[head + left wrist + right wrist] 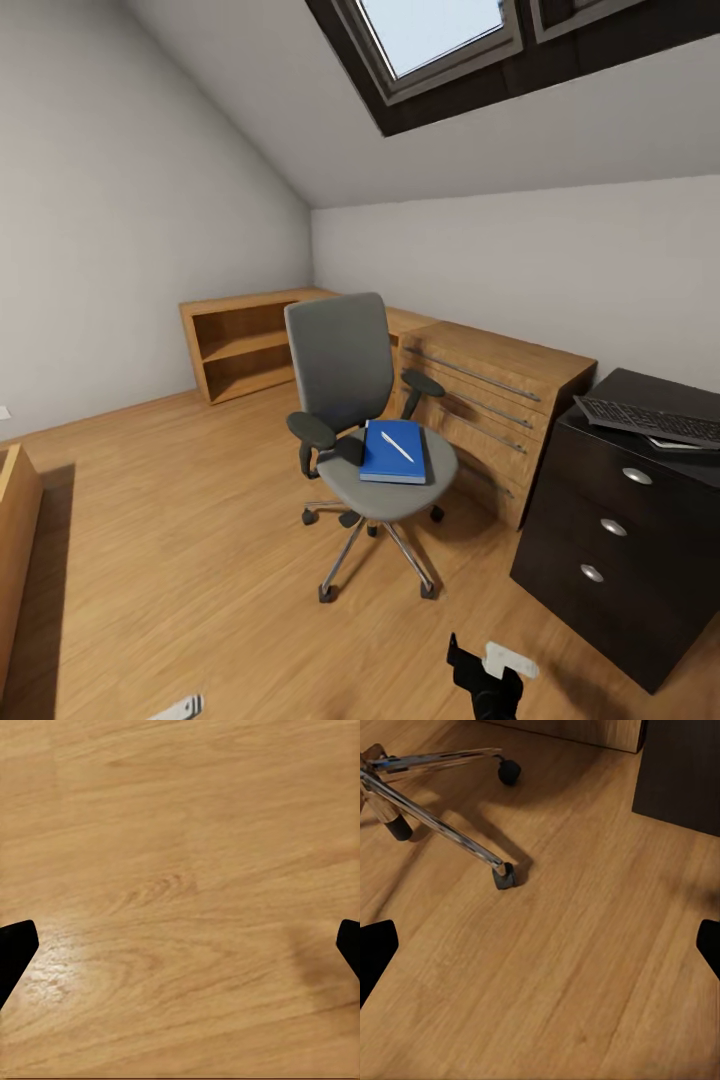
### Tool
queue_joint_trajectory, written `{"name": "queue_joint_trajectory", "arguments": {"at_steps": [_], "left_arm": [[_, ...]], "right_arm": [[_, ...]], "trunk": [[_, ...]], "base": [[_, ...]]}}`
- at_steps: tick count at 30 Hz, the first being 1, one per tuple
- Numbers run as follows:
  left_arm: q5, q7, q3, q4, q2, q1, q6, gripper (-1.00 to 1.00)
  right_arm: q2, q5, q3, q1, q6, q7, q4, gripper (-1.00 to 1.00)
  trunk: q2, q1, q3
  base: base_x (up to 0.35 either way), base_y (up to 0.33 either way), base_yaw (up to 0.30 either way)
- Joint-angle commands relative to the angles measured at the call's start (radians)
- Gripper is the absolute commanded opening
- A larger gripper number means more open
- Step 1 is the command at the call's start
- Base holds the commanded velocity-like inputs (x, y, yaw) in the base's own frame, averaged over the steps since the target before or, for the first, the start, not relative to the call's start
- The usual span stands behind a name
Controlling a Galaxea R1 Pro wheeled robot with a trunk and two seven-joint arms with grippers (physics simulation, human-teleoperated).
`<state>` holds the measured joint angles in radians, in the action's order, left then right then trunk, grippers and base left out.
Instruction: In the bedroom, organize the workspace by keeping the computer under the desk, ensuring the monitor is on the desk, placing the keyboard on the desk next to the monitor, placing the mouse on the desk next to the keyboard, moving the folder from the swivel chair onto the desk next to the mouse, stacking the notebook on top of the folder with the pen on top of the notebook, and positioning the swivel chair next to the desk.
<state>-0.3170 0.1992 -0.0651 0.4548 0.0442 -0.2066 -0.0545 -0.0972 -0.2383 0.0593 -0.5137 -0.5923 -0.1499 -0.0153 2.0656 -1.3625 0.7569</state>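
I read both arms hanging low, wrist cameras aimed at the wooden floor (180,870). Left gripper (180,945) jaws spread wide, nothing between them. Right gripper (540,945) likewise open over bare boards; the swivel chair (365,440) base lies just beyond its fingertips. The folder (392,452) rests on the seat, pen (397,446) on top. Keyboard (650,420) sits on the black drawer cabinet, cut off at frame edge.
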Motion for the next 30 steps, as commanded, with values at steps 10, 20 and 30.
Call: {"name": "queue_joint_trajectory", "arguments": {"at_steps": [10, 20, 30], "left_arm": [[-0.010, 0.001, 0.009, -0.047, -0.004, 0.000, -0.037, 1.00], [-0.010, 0.002, 0.007, -0.054, -0.006, 0.000, -0.039, 1.00], [-0.010, 0.001, 0.005, -0.056, -0.010, 0.000, -0.039, 1.00]], "right_arm": [[0.011, 0.001, 0.005, 0.000, -0.004, 0.003, -0.002, 1.00], [0.010, 0.028, 0.005, 0.001, 0.001, 0.006, -0.003, 1.00], [0.008, 0.035, 0.005, 0.001, -0.001, 0.006, -0.003, 1.00]], "trunk": [[0.000, 0.000, 0.004], [0.000, 0.000, 0.011], [0.000, 0.000, 0.011]], "base": [[-0.058, 0.066, -0.110], [-0.009, 0.010, -0.105], [-0.006, 0.003, -0.065]]}}
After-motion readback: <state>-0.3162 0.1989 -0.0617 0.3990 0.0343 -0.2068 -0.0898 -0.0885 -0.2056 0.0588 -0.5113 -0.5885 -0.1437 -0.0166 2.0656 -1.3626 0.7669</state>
